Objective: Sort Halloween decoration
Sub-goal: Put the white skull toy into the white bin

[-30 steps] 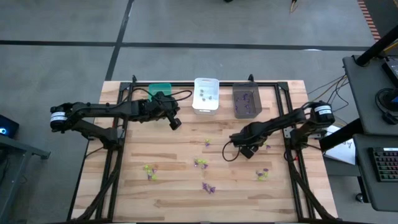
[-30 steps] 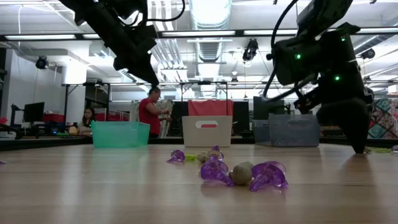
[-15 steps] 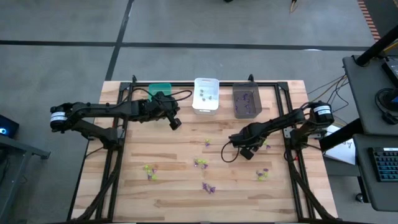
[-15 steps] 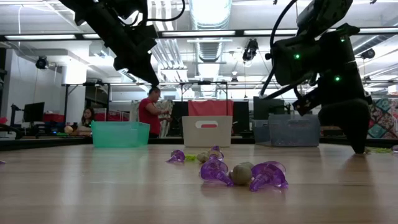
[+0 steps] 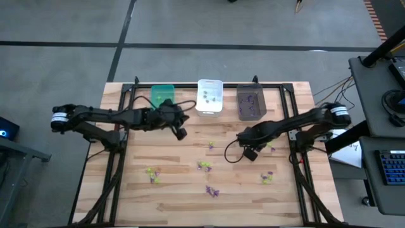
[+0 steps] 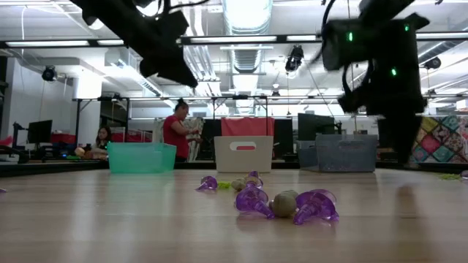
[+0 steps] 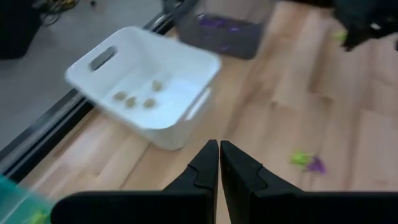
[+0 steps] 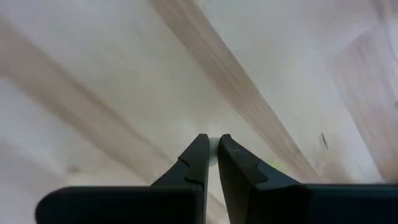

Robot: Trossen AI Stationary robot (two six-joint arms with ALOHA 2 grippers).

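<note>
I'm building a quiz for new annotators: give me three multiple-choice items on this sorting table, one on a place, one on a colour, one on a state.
1. Where does the white bin stand?
A. Between the green bin and the dark grey bin
B. At the table's near edge
C. On the floor

2. What colour are the trinkets in the dark grey bin?
A. Red
B. Purple
C. White

3. How is the left gripper?
A. Wide open
B. Shut on a bin
C. Shut, empty

Key:
1 A: the high view shows the three bins in a row along the far edge, white in the middle.
2 B: the left wrist view shows purple pieces inside.
3 C: its fingers meet with nothing between them.
</note>
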